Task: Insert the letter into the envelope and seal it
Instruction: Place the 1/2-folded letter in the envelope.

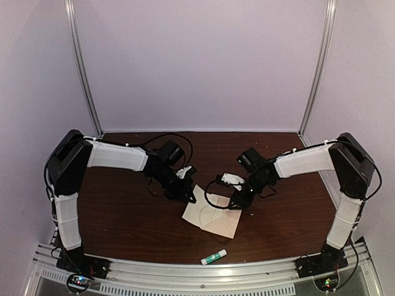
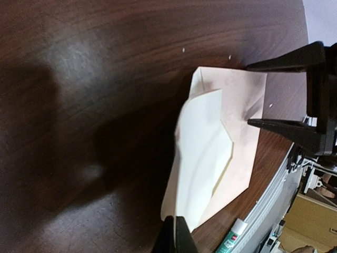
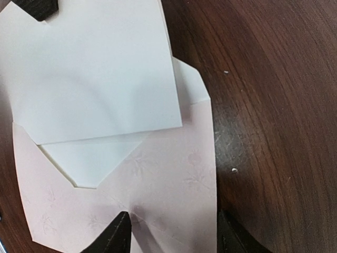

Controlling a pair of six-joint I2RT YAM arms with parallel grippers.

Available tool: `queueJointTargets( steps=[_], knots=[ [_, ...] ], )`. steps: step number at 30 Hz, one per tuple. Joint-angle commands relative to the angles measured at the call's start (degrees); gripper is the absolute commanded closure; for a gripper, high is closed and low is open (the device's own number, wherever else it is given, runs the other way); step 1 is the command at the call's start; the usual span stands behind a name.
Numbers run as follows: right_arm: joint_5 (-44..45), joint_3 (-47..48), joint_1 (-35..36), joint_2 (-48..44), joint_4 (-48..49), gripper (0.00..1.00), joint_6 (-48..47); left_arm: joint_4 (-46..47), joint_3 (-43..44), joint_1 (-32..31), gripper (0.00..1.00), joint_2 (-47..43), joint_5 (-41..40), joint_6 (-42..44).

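The pinkish-tan envelope [image 3: 163, 184] lies flat on the dark wood table [image 1: 129, 216], its open flap [image 3: 194, 87] peeking out beyond the letter. The letter [image 3: 95, 68], a pale cream sheet, slants down toward the envelope's V-shaped mouth. My left gripper [image 2: 176, 234] is shut on the letter's [image 2: 202, 153] raised left edge. My right gripper [image 3: 176, 237] stands open over the envelope's closed end, one fingertip [image 3: 118, 234] on the paper, the other just off its edge on the wood. From above, both grippers [image 1: 188, 196] [image 1: 239, 202] meet at the envelope [image 1: 222, 225].
A green-and-white glue stick [image 1: 213, 257] lies near the table's front edge, beside the metal rail [image 1: 185, 271]. Black cables loop behind both wrists at mid-table. White walls enclose the back and sides.
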Motion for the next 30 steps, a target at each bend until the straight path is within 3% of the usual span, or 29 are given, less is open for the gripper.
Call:
queueJointTargets(
  steps=[1, 11, 17, 30],
  knots=[
    [5.4, -1.7, -1.6, 3.0, -6.0, 0.44, 2.4, 7.4, -2.6, 0.7, 1.00, -4.1, -2.2, -4.4],
    [3.4, -2.6, -1.7, -0.3, -13.4, 0.44, 0.7, 8.2, -2.6, 0.7, 1.00, -2.0, -2.8, -4.3],
    [6.2, -4.4, -1.8, -3.1, -13.1, 0.44, 0.1, 7.5, -1.3, 0.8, 1.00, -1.5, -1.9, -4.9],
    [4.9, -0.5, -3.4, -2.4, -11.1, 0.43, 0.2, -19.1, 14.6, 0.7, 1.00, 5.9, 0.6, 7.4]
  ],
)
